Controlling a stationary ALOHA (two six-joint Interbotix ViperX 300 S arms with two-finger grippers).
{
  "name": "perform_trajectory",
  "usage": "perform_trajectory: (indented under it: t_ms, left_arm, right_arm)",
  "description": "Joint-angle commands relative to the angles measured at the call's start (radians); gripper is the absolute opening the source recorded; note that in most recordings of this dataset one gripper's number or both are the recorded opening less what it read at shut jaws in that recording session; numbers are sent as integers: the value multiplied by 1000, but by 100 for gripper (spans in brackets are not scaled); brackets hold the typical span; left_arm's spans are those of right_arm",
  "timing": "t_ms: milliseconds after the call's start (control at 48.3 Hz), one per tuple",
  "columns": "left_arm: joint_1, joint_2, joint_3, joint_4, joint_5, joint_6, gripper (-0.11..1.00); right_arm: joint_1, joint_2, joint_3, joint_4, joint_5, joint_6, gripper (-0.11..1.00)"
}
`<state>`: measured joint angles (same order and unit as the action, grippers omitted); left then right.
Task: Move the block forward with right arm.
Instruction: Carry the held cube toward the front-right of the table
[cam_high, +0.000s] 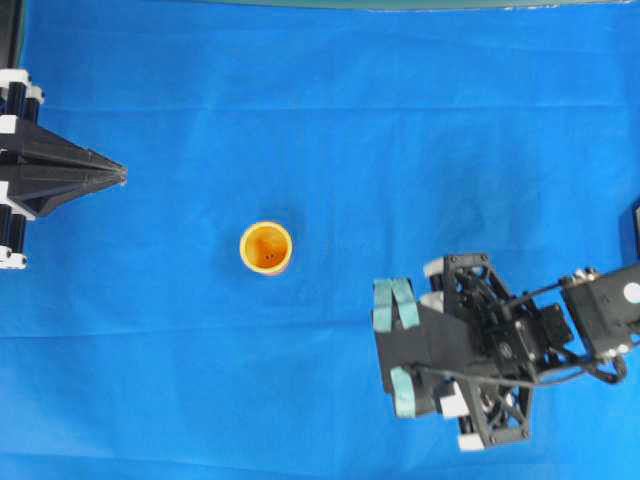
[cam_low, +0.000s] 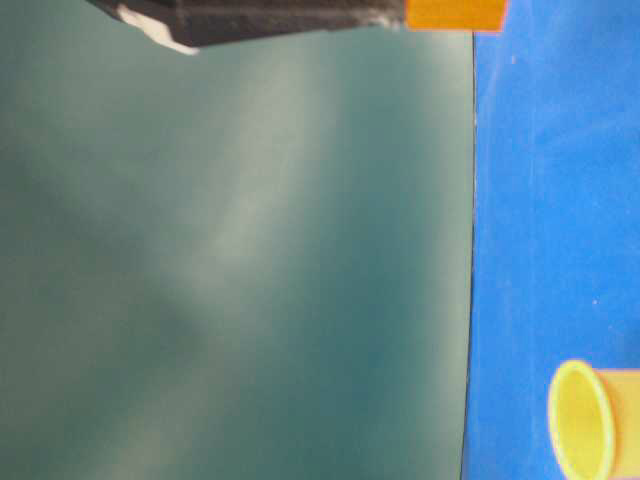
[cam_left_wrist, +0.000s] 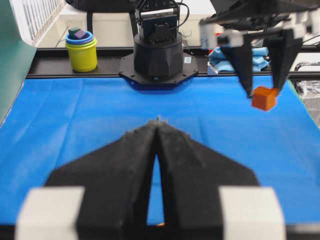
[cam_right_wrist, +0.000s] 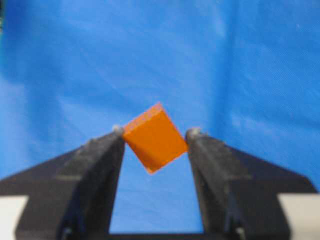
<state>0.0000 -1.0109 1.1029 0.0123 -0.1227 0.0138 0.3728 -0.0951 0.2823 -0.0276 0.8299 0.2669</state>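
Your right tool (cam_right_wrist: 154, 134) is clenched on the block (cam_right_wrist: 155, 138), which sits turned corner-up between the two fingertips and, in the left wrist view, hangs clear above the blue worktop (cam_left_wrist: 75, 110). With the block already at the tips, only the direction of carry matters. The cup (cam_high: 266, 247) stands well apart, out beyond the tips, and the left tool (cam_high: 118, 176), pressed shut, is farther still.

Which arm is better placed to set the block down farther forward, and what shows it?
Right. The right gripper already holds the block between its fingertips, lifted above the cloth. The left gripper is shut with nothing in it, at the far edge of the overhead view.
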Motion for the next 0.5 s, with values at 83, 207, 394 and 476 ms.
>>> perform_trajectory:
  t_ms: [83,207,394,476]
  left_arm:
    - [3,5,-34,3,12,-2,3]
    - [3,5,-34,3,20,-2,3]
    - [3,5,-34,3,21,-2,3]
    - [3,5,-34,3,23,-2,3]
  right_arm:
    - [46,-14,-60,-3,11,23,49]
    - [71,3,-83,-5,14,51,49]
    - [101,28,-117,-15,14,78,49]
    - [110,40,-133,-17,14,80,49]
